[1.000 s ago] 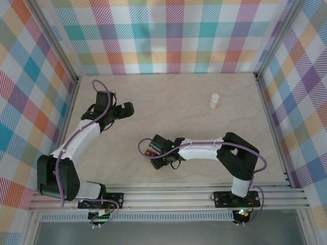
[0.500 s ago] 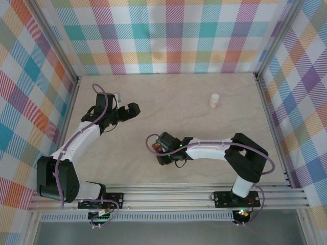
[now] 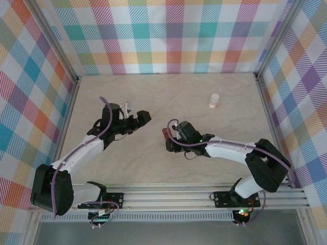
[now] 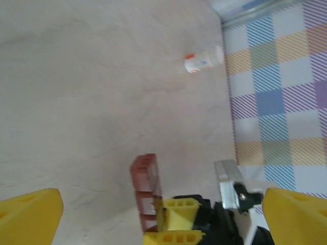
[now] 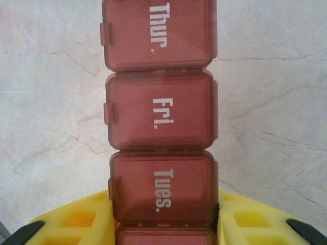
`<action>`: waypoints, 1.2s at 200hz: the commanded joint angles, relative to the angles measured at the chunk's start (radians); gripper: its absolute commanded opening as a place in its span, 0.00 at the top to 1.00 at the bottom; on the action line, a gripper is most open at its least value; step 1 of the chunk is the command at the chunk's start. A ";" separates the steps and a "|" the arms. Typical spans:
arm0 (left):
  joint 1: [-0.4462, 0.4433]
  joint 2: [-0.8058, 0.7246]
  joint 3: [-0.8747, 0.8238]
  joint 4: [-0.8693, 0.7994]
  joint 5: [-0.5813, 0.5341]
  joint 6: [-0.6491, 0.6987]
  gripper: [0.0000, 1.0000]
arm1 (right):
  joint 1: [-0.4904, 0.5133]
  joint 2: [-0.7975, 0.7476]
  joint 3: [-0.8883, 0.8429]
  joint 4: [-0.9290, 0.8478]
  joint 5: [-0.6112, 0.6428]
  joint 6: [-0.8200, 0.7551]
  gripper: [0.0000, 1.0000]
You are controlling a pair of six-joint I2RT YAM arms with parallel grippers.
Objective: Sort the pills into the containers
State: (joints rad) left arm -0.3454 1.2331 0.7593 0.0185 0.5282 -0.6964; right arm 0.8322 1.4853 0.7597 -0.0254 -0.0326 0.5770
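Zero pills look sorted yet: the containers (image 5: 159, 132) jut forward from my right hand (image 3: 170, 139), clamped by one end, visible lids shut (Thur., Fri., Tues.); my left hand (image 3: 141, 118) gapes empty just beside, and the white bottle (image 3: 214, 100) stands well beyond both.

Near the middle of the desk (image 3: 153, 168), the containers (image 3: 165, 135) sit in the right hand (image 3: 170, 140), perhaps lifted clear. The left hand (image 3: 140, 121) is just left of them. The bottle (image 3: 214, 100) is well behind, rightward.
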 commanded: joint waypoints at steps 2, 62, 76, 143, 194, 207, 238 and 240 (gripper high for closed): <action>-0.052 0.014 -0.005 0.126 0.027 -0.071 0.00 | -0.005 -0.047 -0.022 0.074 -0.031 0.030 0.66; -0.151 0.058 -0.007 0.218 -0.005 -0.131 0.00 | -0.013 -0.101 -0.033 0.049 -0.011 0.049 0.66; -0.163 0.068 -0.008 0.235 -0.008 -0.140 0.00 | -0.013 -0.109 -0.031 0.047 -0.006 0.055 0.65; -0.209 0.117 0.004 0.282 -0.017 -0.172 0.00 | -0.018 -0.118 -0.020 0.040 -0.010 0.059 0.65; -0.234 0.145 0.024 0.282 -0.028 -0.172 0.00 | -0.024 -0.119 -0.020 0.050 -0.020 0.064 0.65; -0.239 0.152 0.027 0.286 -0.031 -0.173 0.00 | -0.025 -0.120 -0.019 0.053 -0.025 0.065 0.65; -0.251 0.166 0.037 0.290 -0.036 -0.173 0.00 | -0.027 -0.119 -0.019 0.060 -0.033 0.066 0.65; -0.251 0.167 0.038 0.290 -0.036 -0.172 0.00 | -0.027 -0.119 -0.019 0.060 -0.033 0.067 0.65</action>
State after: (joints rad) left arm -0.5808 1.3880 0.7578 0.2691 0.5030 -0.8570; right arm 0.8104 1.3937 0.7330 0.0074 -0.0437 0.6323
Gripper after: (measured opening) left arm 0.998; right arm 0.408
